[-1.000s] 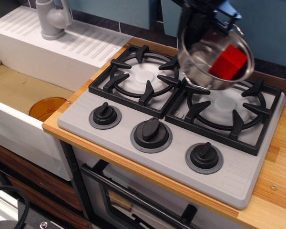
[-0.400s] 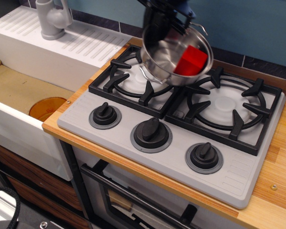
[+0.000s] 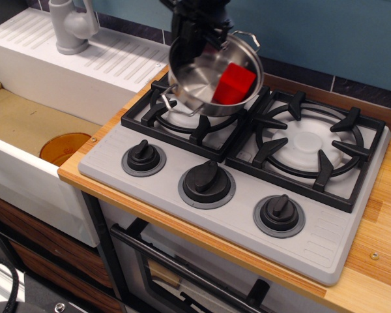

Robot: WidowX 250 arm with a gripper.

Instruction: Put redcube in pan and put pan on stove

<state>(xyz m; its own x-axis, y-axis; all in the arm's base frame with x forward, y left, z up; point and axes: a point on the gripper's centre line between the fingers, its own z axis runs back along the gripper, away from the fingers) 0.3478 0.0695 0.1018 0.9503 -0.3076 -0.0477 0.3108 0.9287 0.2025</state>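
Observation:
The shiny steel pan (image 3: 199, 81) hangs tilted just above the left burner of the grey stove (image 3: 234, 215). The redcube (image 3: 234, 85) lies inside it, against its right wall. My black gripper (image 3: 194, 29) comes down from the top of the view and is shut on the pan's far rim. Its fingertips are partly hidden by the pan. The pan's wire handles stick out at upper right and lower left.
Three black knobs (image 3: 207, 183) line the stove's front. The right burner (image 3: 309, 145) is bare. A white sink with a drainboard (image 3: 85, 65), grey tap (image 3: 72, 26) and orange drain (image 3: 64, 147) lies to the left. A wooden counter (image 3: 378, 235) frames the stove.
The gripper has carried the pan with the cube leftward and down, from above the right burner to just over the left burner.

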